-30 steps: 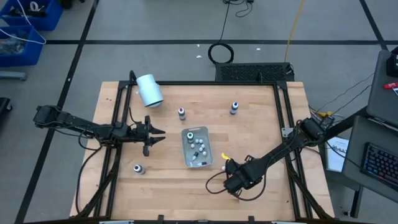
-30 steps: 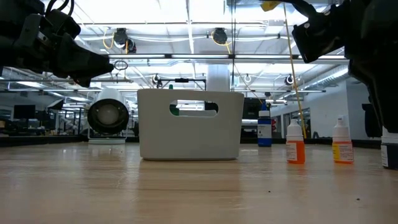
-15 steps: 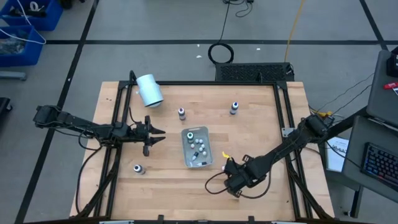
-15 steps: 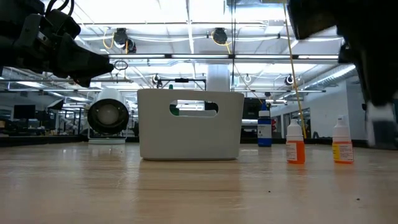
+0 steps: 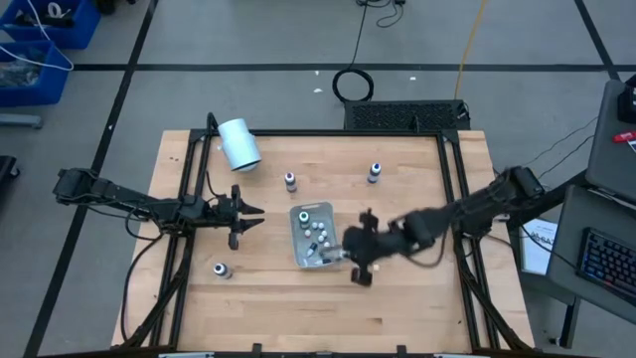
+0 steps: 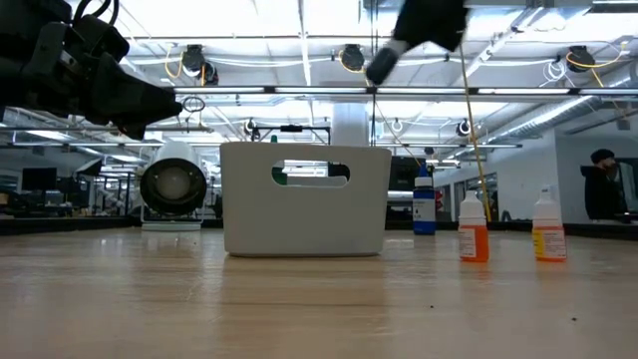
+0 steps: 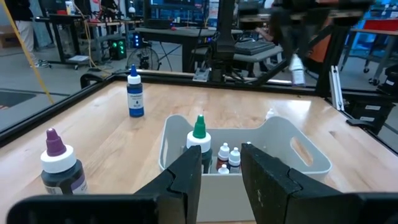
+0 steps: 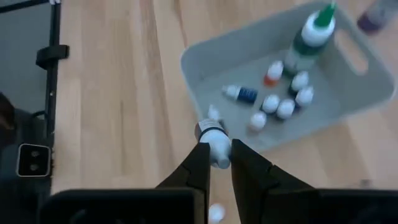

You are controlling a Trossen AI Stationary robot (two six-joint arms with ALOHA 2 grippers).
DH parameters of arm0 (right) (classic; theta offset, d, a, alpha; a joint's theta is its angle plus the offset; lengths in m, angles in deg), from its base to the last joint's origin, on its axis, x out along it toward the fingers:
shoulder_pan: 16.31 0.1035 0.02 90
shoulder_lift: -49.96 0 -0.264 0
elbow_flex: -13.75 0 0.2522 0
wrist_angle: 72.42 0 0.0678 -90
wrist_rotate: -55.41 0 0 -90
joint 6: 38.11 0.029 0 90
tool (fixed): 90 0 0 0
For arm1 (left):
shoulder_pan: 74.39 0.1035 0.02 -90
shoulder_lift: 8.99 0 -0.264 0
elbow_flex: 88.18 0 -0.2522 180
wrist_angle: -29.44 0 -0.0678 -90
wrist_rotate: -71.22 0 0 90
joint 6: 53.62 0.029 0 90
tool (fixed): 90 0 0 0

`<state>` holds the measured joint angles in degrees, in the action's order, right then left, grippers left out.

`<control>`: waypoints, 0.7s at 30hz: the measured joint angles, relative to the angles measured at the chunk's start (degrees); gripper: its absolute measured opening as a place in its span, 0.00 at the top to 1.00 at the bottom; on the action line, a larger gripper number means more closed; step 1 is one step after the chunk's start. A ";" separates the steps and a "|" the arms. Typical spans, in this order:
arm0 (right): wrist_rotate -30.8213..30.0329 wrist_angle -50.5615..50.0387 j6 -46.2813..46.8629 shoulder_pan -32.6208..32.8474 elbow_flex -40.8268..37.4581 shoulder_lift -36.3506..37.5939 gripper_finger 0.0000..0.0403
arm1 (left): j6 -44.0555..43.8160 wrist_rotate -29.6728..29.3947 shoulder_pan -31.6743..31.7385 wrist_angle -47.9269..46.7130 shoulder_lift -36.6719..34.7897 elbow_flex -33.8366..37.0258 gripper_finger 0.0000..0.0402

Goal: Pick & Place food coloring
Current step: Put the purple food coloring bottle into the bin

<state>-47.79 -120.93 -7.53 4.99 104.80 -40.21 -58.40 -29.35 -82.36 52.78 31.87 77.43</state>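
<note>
A whitish tray [image 5: 301,215] in the table's middle holds several small food coloring bottles [image 8: 286,107] and a taller green-topped one [image 7: 199,140]. My right gripper [image 5: 343,255] hangs just off the tray's near right corner, shut on one tiny whitish bottle [image 8: 213,140]; in the low view it is high up [image 6: 384,62]. My left gripper [image 5: 256,214] waits left of the tray, level, its fingers a little apart on nothing. Loose bottles stand upright on the table: a purple-topped one [image 5: 289,181], a blue one [image 5: 374,173] and one near the left [image 5: 221,269]. My right gripper pinches the small bottle's white cap [image 8: 217,149] between its two fingertips. The fingers slant down from the table's right side. The bottle's bottom end [image 8: 209,129] sticks out past the fingertips toward the tray. The bottle is lifted clear of the table.
A big white cylinder [image 5: 238,144] lies on its side at the far left corner. In the low view two orange bottles [image 6: 474,234] [image 6: 546,231] and a blue one [image 6: 424,207] stand right of the tray. A person [image 6: 603,184] stands in the room beyond.
My right gripper has risen from the near part of the table and swung toward the tray, tipping and rolling on the way. The small bottle that stood on the table under it has gone up with it and now hangs clear beside the tray.
</note>
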 joint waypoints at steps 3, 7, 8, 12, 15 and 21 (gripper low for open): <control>4.14 -1.14 -7.80 -5.65 1.26 -0.14 0.92 | 0.02 0.02 0.00 -0.01 0.00 0.00 0.71; 5.82 -7.27 -16.77 -12.50 6.85 -2.29 0.92 | 0.01 0.02 0.00 0.02 0.00 0.00 0.71; 5.87 -9.22 -19.00 -13.92 8.59 -3.06 0.92 | 0.01 0.02 -0.01 0.04 -0.02 0.00 0.71; 9.53 -11.91 -25.92 -19.31 15.18 -7.31 0.92 | 0.00 0.02 0.00 0.02 -0.02 0.00 0.71; 12.76 -12.05 -29.31 -22.09 17.11 -11.15 0.92 | 0.01 0.02 -0.01 -0.02 -0.02 0.00 0.71; 15.27 -13.94 -32.88 -24.47 17.06 -17.85 0.92 | 0.00 0.02 0.00 -0.02 -0.02 0.00 0.71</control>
<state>-32.53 -134.87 -40.41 -19.48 121.86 -58.05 -58.40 -29.33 -82.36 52.76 31.85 77.43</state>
